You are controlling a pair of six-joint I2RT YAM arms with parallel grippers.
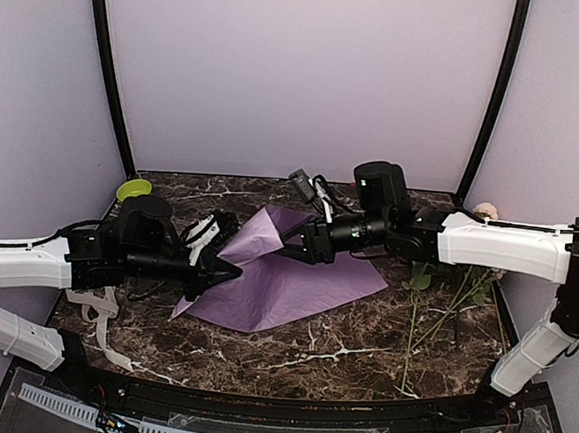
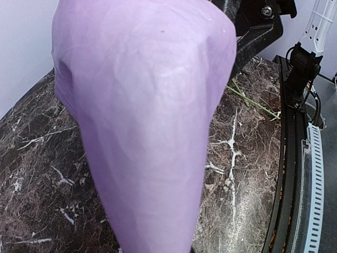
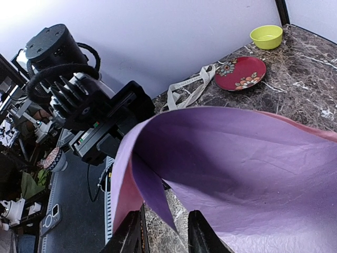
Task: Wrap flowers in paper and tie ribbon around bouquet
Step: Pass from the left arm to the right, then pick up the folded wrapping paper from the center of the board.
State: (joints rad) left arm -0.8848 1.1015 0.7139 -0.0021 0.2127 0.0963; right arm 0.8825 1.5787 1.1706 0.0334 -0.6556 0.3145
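Observation:
The paper (image 1: pixel 299 283) lies lilac side up in the middle of the table, its left part lifted into a fold. My left gripper (image 1: pixel 230 270) is shut on the paper's left edge. In the left wrist view the paper (image 2: pixel 147 121) hides the fingers. My right gripper (image 1: pixel 289 247) stands open at the raised fold; a curled flap of the paper (image 3: pixel 152 195) hangs between its fingers (image 3: pixel 129 234), with its pink face showing at the left. The flowers (image 1: pixel 443 299) lie on the table at the right, stems toward me. The ribbon (image 1: pixel 101 314) lies loose at the left, under my left arm.
A green bowl (image 1: pixel 133 189) stands at the back left corner, with a red flowered plate (image 3: pixel 239 73) beside it. Flower stems (image 2: pixel 253 100) show past the paper in the left wrist view. Pale walls close in the back and both sides.

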